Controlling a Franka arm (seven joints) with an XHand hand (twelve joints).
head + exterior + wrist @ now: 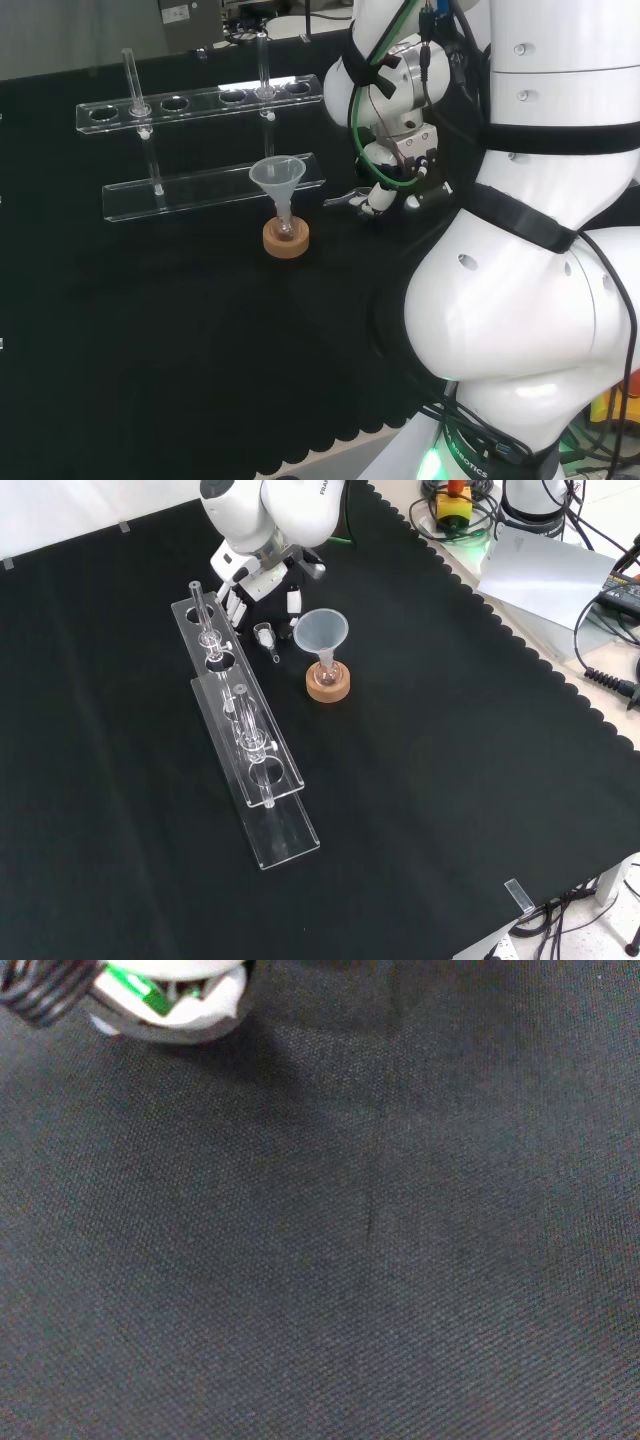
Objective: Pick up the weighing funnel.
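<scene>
The weighing funnel (267, 638), a small clear scoop with a short stem, lies on the black cloth between the tube rack and the big funnel. My hand (256, 584) hangs just above and behind it. The fingers (293, 600) point down, spread to either side of it, with nothing held. In the head view the hand (388, 196) sits low over the cloth to the right of the big funnel, with the small clear piece (340, 198) at its fingertips. A blurred white part of the hand (170, 1005) shows over bare cloth in the wrist view.
The big funnel (320, 632) stands mouth up in a small flask on a cork ring (328, 684), close to the right of the weighing funnel in the front view. A clear rack (250, 750) with test tubes (131, 82) runs alongside on the left.
</scene>
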